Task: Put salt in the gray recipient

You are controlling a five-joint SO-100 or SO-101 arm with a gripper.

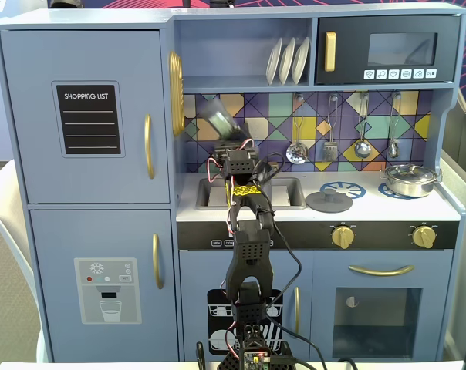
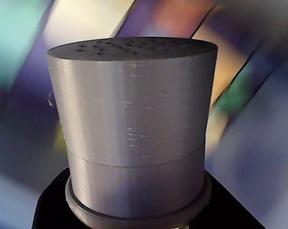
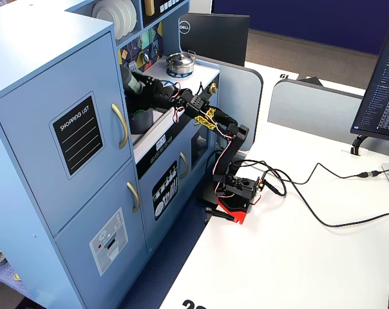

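Observation:
The salt (image 1: 220, 119) is a gray shaker with a pale green label, held tilted and motion-blurred above the sink, in front of the tiled back wall. My gripper (image 1: 231, 146) is shut on its lower part. In the wrist view the salt (image 2: 134, 119) fills the frame with its perforated flat top up, and the black jaws of the gripper (image 2: 134, 222) clasp its base. In a fixed view the gripper (image 3: 138, 87) reaches into the kitchen niche with the salt (image 3: 126, 76). A dark gray pot (image 3: 142, 121) stands in the sink just below it. My arm hides the pot in the front fixed view.
The sink (image 1: 293, 193) is set in the white counter. A flat gray lid with a knob (image 1: 329, 201) lies on the left burner and a shiny steel pan (image 1: 409, 179) on the right. Utensils (image 1: 298, 151) hang on the wall. The shelf with plates (image 1: 287, 60) is overhead.

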